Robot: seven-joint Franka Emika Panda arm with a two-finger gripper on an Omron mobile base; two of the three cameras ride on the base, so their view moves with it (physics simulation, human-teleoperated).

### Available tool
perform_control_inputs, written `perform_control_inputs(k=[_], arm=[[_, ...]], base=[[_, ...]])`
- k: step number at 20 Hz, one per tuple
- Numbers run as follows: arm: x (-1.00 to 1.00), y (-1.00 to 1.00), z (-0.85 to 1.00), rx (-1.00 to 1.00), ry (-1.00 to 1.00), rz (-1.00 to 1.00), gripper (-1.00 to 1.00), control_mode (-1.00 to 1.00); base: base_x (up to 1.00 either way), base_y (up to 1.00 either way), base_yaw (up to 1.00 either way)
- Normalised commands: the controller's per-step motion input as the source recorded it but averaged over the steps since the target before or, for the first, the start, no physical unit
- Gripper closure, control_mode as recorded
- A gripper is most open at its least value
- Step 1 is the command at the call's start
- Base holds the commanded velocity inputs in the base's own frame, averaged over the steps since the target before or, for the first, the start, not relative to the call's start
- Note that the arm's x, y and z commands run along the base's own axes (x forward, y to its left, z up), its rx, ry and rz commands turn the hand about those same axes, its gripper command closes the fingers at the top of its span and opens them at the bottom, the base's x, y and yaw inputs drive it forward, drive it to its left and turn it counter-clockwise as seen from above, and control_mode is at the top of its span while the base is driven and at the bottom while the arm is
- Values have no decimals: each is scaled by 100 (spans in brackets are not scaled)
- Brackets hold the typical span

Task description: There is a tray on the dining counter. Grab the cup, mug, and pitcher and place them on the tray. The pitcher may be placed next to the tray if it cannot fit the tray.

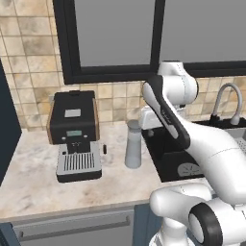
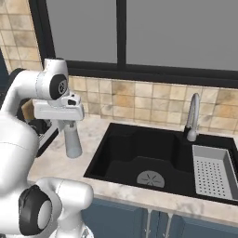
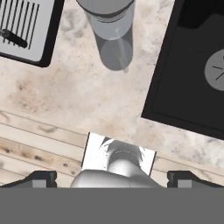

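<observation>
The tall slim plain grey pitcher [image 1: 133, 146] stands upright on the pale marbled stone counter [image 1: 43, 187], between the black-and-steel coffee machine [image 1: 75, 129] and the black sink basin [image 2: 148, 158], just beside the basin's near-left edge. The robot's two-finger gripper [image 3: 112, 178] hangs well short of the pitcher, on the robot's side of it, jaws spread wide apart, holding nothing.

Risks from here:
- Hand is offset from the pitcher's axis. Descending without moving forward puts the fingers down in front of the pitcher.
- Tall and narrow means an easy topple; the basin edge is right beside it, so a fall likely ends in the sink.
- Smooth, slightly tapered wall: a high pinch could slip on lift.
- How far the fingertips clear the pitcher top is hard to judge from these angles; probably still some gap.
</observation>
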Motion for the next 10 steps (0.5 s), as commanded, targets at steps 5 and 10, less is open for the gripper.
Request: perform_control_inputs(k=[5, 10], arm=[[24, 0, -23, -1, 0, 3, -100, -100], [21, 6, -37, -3, 0, 5, -100, -100]], base=[[0, 0, 0], [0, 0, 0]])
